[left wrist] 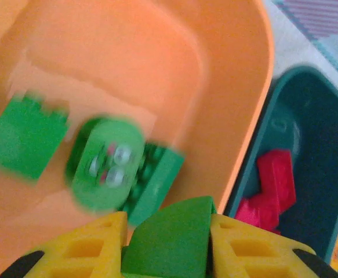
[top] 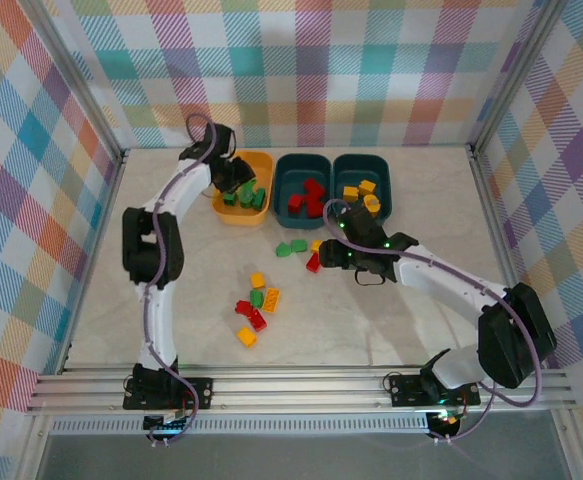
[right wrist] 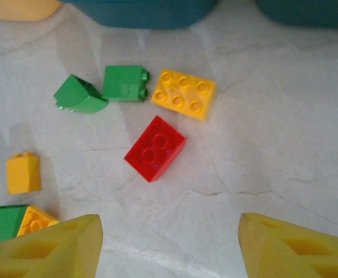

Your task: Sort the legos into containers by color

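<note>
**Q:** Top view, progress?
**A:** Green, red and yellow bricks are held in the orange tub, middle teal tub and right teal tub. About ten loose bricks are left unsorted.

**Q:** Left wrist?
**A:** A green brick is clamped by the left gripper above the orange tub.

**Q:** Right wrist?
**A:** The right gripper is spread apart over a red brick.

Lab test cell: plaid walls, aluminium frame
</note>
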Robot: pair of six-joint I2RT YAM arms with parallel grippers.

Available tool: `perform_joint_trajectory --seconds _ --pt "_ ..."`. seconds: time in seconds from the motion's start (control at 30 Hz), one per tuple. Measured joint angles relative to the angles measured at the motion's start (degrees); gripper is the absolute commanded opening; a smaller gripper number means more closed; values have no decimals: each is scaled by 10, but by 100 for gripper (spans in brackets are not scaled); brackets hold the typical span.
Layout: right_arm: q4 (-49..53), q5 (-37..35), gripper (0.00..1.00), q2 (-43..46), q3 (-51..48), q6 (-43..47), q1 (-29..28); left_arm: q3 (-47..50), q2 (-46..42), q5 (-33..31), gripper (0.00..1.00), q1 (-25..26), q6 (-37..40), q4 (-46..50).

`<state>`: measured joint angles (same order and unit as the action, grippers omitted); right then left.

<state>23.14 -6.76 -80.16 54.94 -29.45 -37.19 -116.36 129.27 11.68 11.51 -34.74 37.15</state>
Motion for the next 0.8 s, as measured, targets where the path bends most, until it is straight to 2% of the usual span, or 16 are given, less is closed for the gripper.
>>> perform_joint_trajectory --seconds 0.13,0.27,0.5,0.67,0.8 --pt "-2 6 64 11 -3 -6 -3 -172 118 13 30 -7 17 59" --pt "-4 9 64 23 -13 -13 -4 -234 167 30 40 -13 26 93" --pt "-4 8 65 26 -16 -14 -9 -242 170 63 81 -17 42 112" --pt "9 -12 65 4 21 -12 -54 -223 141 93 85 -17 43 107" --pt "8 -28 60 -59 86 -3 -120 -127 42 103 86 -17 41 84"
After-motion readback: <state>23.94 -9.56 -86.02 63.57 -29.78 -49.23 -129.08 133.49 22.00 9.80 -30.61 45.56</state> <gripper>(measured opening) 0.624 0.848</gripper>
